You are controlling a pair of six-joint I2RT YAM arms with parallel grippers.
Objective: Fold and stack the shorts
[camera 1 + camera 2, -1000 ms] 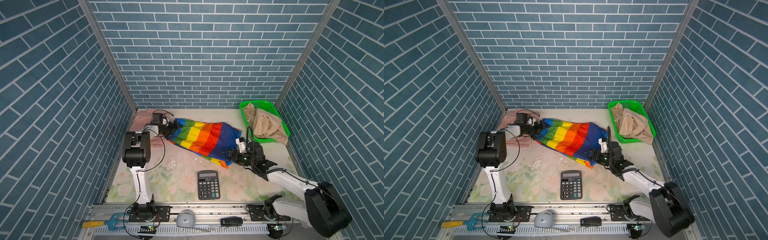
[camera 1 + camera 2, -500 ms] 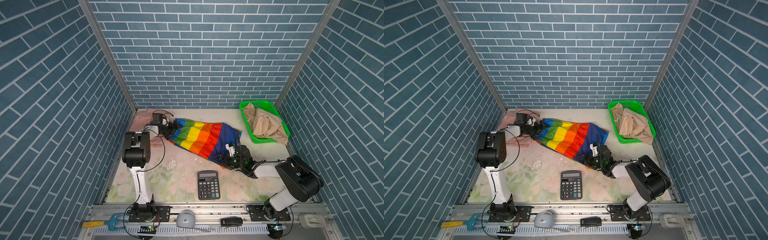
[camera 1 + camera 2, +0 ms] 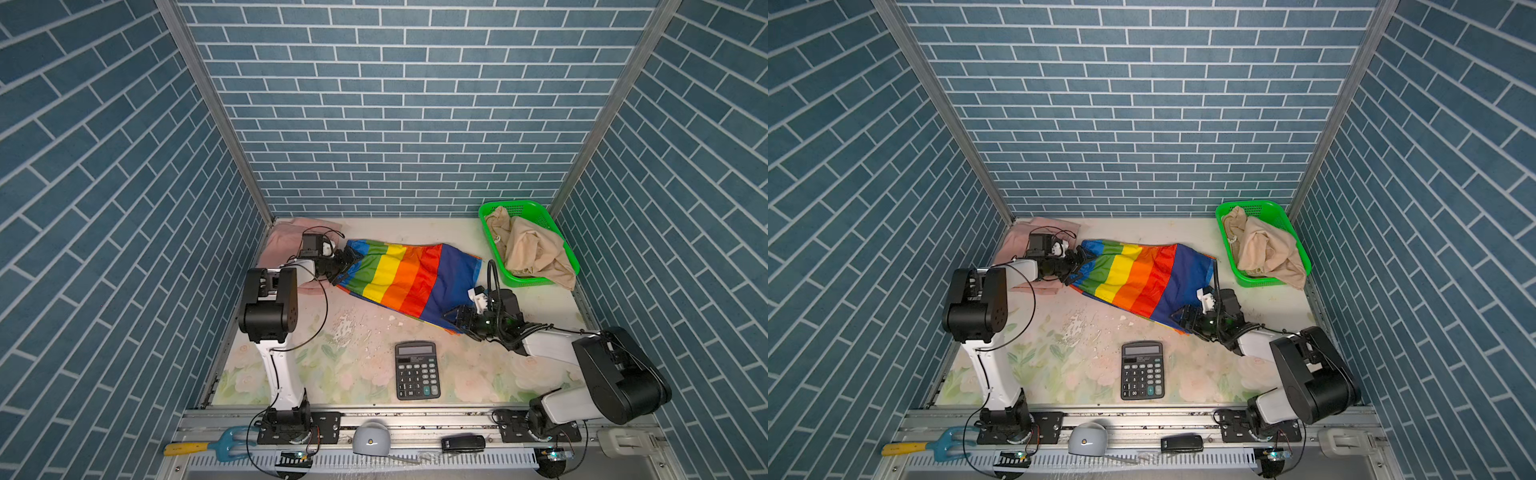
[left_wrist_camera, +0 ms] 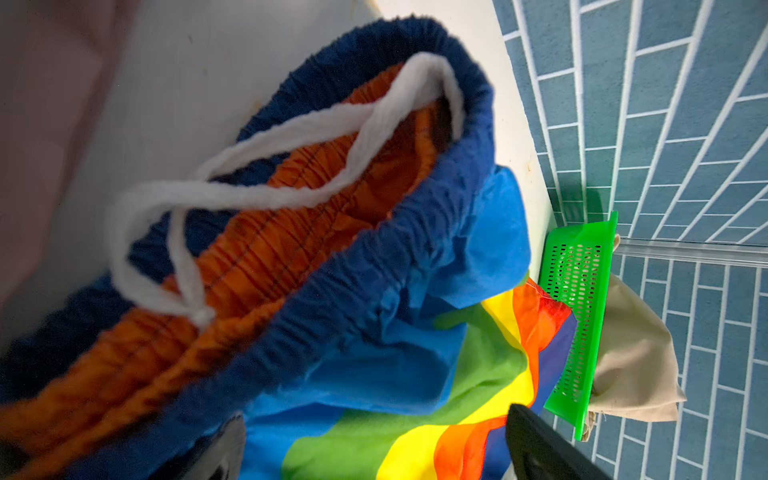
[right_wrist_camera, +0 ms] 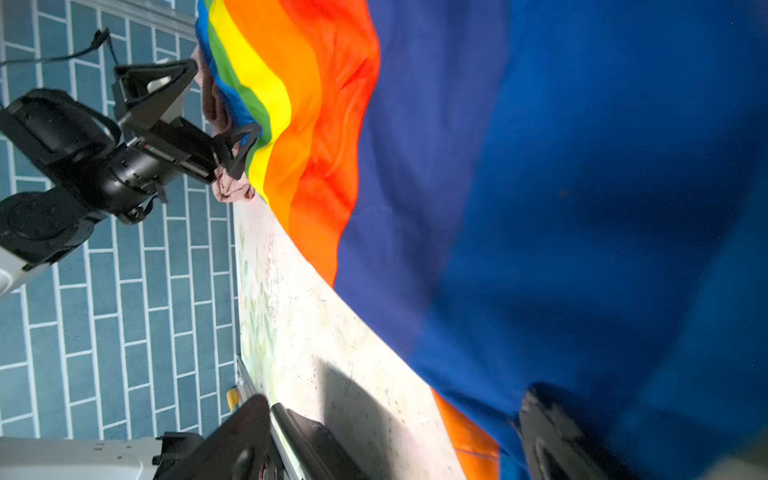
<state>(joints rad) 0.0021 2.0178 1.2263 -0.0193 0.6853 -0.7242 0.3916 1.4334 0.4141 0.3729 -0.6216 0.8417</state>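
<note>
The rainbow-striped shorts lie spread slantwise across the table in both top views. My left gripper stands open at their blue gathered waist, where a white drawstring loops; striped cloth lies between its jaws. My right gripper is open at the blue hem end, one finger over bare table and one on the cloth. The pale pink shorts lie at the back left, partly under my left arm. The beige shorts are heaped in the basket.
A green mesh basket stands at the back right corner. A black calculator lies near the front middle. Brick-patterned walls close in three sides. Small tools sit on the rail in front of the table.
My right arm has swung its elbow, and its gripper has come down at the blue hem while opening slightly wider. The left arm and the shorts have stayed put.
</note>
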